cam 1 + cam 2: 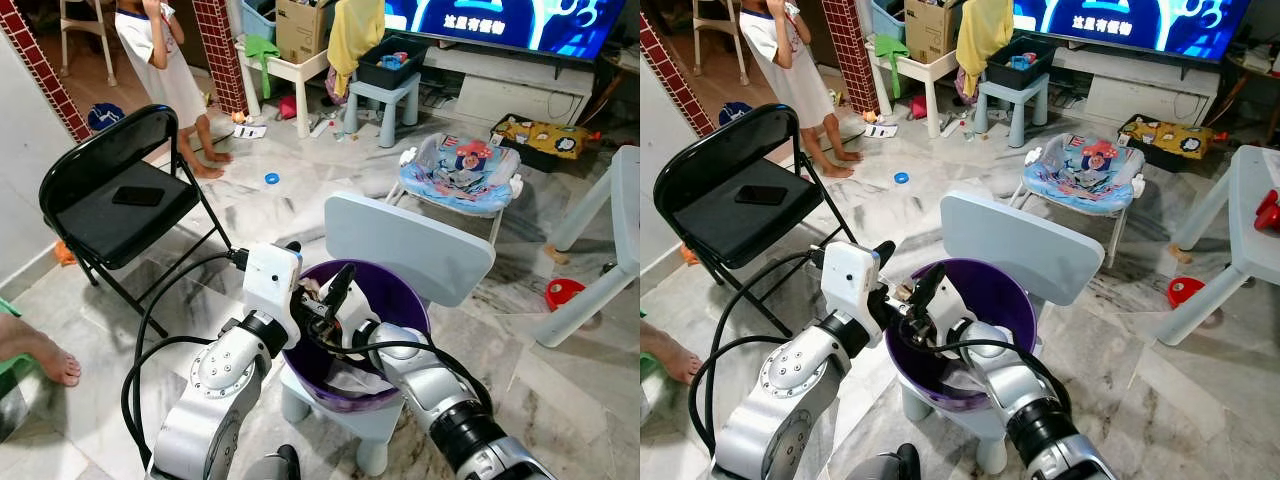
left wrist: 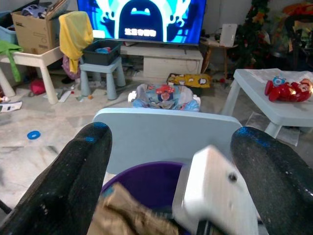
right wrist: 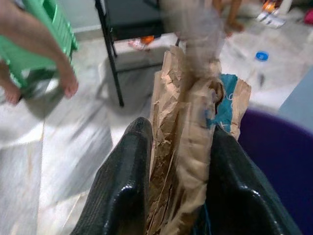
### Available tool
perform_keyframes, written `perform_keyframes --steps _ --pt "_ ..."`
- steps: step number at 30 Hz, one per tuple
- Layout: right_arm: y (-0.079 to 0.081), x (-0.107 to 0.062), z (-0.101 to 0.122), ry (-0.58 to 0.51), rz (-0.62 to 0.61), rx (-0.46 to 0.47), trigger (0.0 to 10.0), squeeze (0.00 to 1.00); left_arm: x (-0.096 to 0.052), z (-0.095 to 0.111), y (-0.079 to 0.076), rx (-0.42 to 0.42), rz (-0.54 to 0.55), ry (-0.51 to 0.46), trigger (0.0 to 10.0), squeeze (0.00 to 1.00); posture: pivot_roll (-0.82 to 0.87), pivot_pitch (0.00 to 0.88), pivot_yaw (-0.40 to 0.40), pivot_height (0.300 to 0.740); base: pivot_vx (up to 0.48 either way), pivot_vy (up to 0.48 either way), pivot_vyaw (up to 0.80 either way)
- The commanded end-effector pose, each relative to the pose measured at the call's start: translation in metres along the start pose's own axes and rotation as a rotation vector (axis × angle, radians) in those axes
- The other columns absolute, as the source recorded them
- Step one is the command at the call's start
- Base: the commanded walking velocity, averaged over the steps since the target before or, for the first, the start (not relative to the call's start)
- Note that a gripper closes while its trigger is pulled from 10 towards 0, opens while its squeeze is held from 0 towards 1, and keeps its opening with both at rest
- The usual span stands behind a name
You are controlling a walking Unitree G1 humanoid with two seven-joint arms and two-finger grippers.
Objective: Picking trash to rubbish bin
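Two silver metal arms, rounded segments, black ring joints. Left arm (image 1: 225,375) has a disc-shaped elbow cap with small screws round its edge, ends in a boxy white wrist housing (image 1: 272,280). Thick black cables loop out from that housing and run back along the forearm. Right arm (image 1: 430,385) is silver with a black ribbed collar near the elbow, black cable draped over it, white wrist block. Fingers (image 3: 124,191) long, black, glossy, slightly textured; left pair (image 2: 73,176) shows tiny blue specks at the tips.
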State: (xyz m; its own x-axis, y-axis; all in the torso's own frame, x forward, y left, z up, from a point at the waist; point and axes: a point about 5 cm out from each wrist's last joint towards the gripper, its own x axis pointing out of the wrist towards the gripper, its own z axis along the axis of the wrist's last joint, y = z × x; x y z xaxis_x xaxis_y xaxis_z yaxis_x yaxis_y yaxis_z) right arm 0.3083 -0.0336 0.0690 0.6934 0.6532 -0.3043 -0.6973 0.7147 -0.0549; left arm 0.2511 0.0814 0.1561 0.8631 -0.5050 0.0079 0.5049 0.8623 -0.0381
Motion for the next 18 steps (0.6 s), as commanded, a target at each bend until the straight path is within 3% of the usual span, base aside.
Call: perform_keyframes --steps 1,12,18 --pt "-0.002 0.003 0.006 -0.044 -0.026 0.003 10.0 1.00 -0.002 0.003 0.001 0.018 0.005 -0.002 10.0 0.00 0.07 0.113 0.021 0.740 0.000 0.000 0.00" --pt "-0.023 0.001 0.020 -0.173 -0.188 -0.078 10.0 1.00 -0.048 -0.010 0.017 0.061 0.080 0.100 10.0 0.00 0.12 0.106 0.014 0.740 0.000 0.000 0.00" --pt "-0.020 0.003 0.021 -0.181 -0.169 -0.097 10.0 1.00 -0.053 -0.011 0.012 0.042 0.087 0.125 10.0 0.00 0.12 0.101 0.013 0.740 0.000 0.000 0.00"
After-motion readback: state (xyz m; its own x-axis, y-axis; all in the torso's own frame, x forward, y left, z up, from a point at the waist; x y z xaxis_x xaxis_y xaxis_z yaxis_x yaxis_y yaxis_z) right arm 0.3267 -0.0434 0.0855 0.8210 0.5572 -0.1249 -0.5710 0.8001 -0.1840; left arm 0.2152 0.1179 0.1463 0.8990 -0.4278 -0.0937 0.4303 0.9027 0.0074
